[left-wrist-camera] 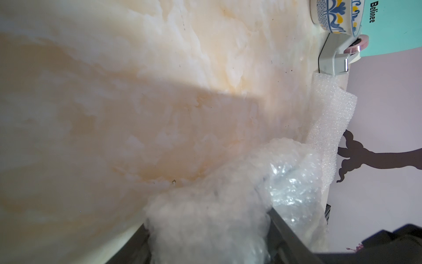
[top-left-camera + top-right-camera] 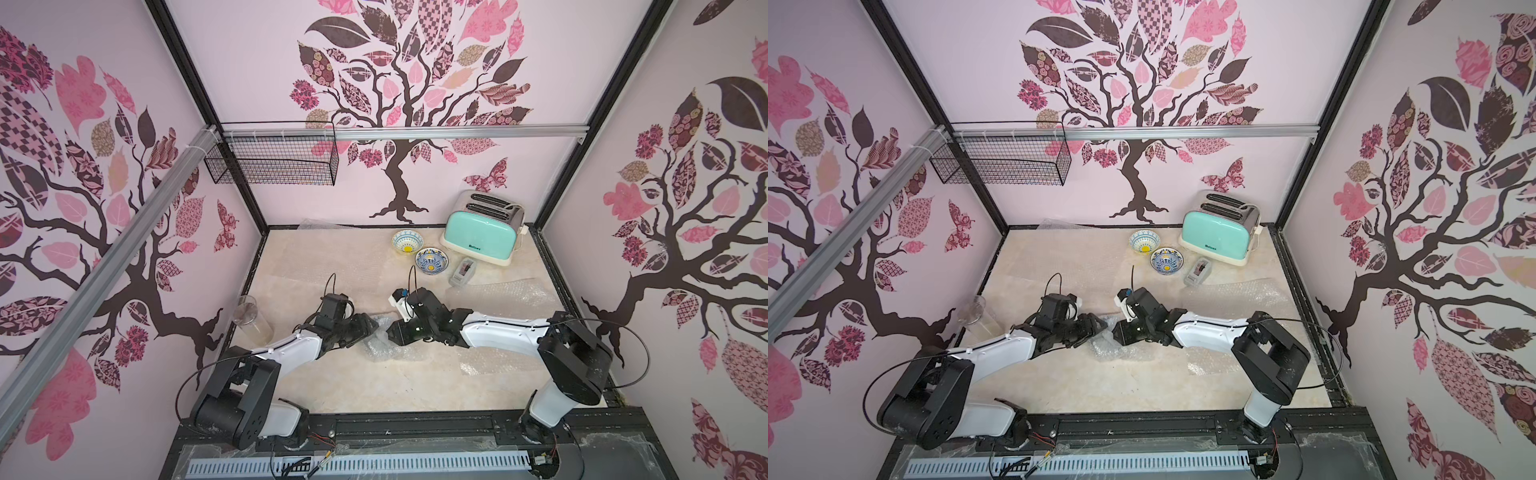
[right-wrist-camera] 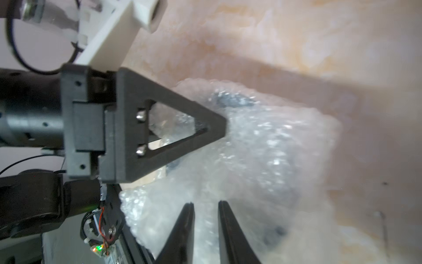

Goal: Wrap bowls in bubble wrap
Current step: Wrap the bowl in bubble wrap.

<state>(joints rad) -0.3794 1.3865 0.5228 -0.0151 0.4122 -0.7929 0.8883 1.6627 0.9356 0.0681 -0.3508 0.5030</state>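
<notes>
Wrap bundle (image 2: 380,340) well in front of toaster (image 2: 478,232); blue shows through, likely bowl (image 3: 228,98) inside. Now left hand (image 2: 368,329) wide, clasping bundle; right hand (image 3: 205,203) nearly closed over loose fold, pinch uncertain. Draw fold across snugly, left steady, no tearing.

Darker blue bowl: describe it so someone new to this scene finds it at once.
Start at the mint-green toaster in the far right corner. Two painted bowls sit beside it; the darker blue bowl is the one next to the grey tape dispenser. Its inside is dense blue around a yellow centre, while the paler bowl is mostly white.
</notes>
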